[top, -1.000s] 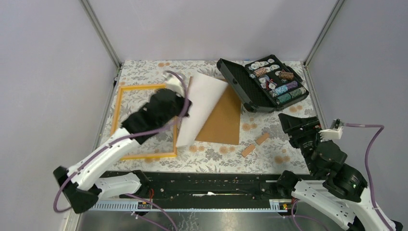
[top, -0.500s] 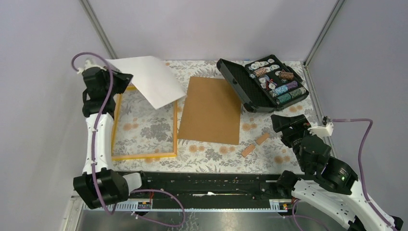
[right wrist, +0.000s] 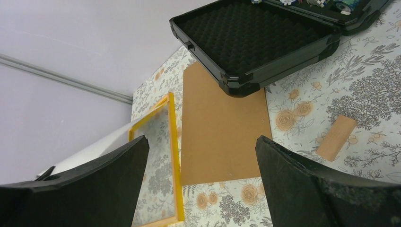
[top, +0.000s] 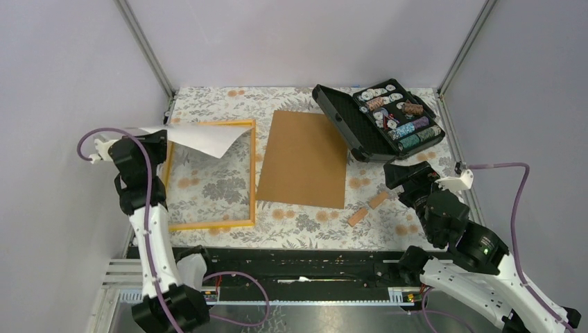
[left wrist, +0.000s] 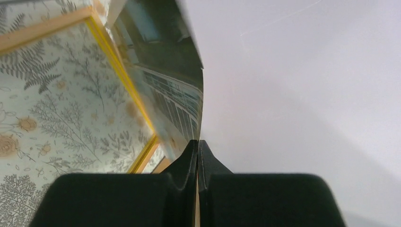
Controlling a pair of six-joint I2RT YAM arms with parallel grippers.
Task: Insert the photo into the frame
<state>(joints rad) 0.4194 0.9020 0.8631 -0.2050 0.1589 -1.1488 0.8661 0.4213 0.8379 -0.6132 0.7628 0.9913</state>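
Observation:
The orange-yellow frame (top: 251, 173) lies flat at the table's left, the floral cloth showing through it. My left gripper (top: 154, 137) is shut on the photo (top: 201, 137), held white back up over the frame's far-left corner. In the left wrist view the pale wall fills the right side and the photo's printed building face (left wrist: 175, 94) hangs above the frame's edge (left wrist: 118, 66). My right gripper (top: 401, 173) is open and empty above the table's right side, its fingers (right wrist: 94, 184) wide apart. The right wrist view shows the frame (right wrist: 174, 156).
The brown backing board (top: 305, 159) lies beside the frame's right edge; it also shows in the right wrist view (right wrist: 222, 127). An open black case of chips (top: 378, 118) stands at the back right. Two small wooden blocks (top: 367, 208) lie near the front right.
My left gripper has carried the photo from over the backing board to the far left, and holds it over the frame's far-left corner. The right arm shifted slightly left.

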